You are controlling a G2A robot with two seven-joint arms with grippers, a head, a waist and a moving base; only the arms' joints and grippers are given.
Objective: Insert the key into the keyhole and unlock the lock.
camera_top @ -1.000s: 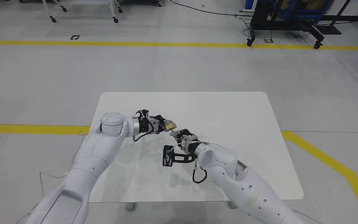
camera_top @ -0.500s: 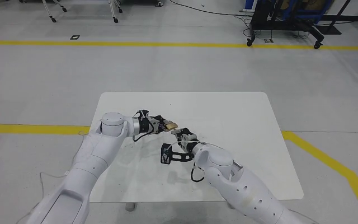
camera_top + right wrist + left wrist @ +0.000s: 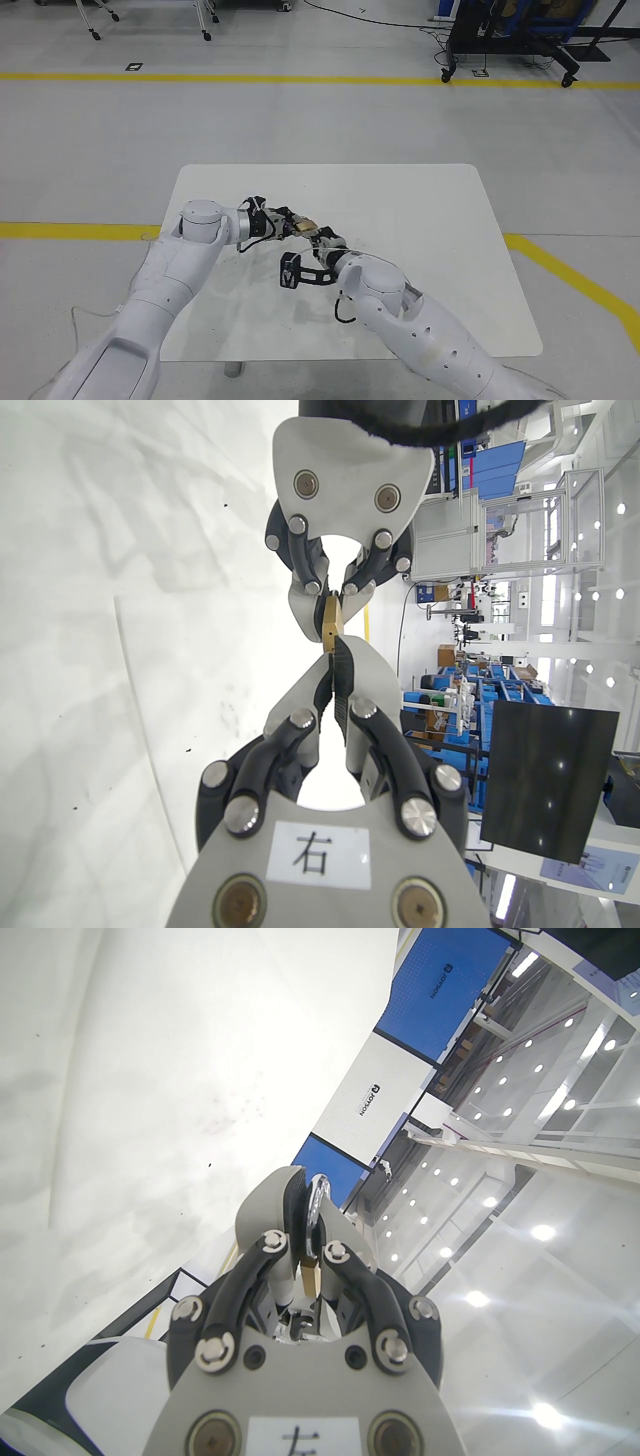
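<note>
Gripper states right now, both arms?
Left gripper: closed, holding the lock.
Right gripper: closed, tips against the lock; whatever it pinches is hidden.

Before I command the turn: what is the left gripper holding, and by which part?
The left gripper is shut on the lock, pinching it by its silver shackle.

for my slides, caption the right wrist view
Right gripper, shut, tip to tip with the left gripper clamping the brass lock above the table.

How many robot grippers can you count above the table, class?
2. The left gripper, over the middle of the table, is shut on the brass lock; the right gripper, also shut, meets that lock tip-first. None appears hidden.
</note>
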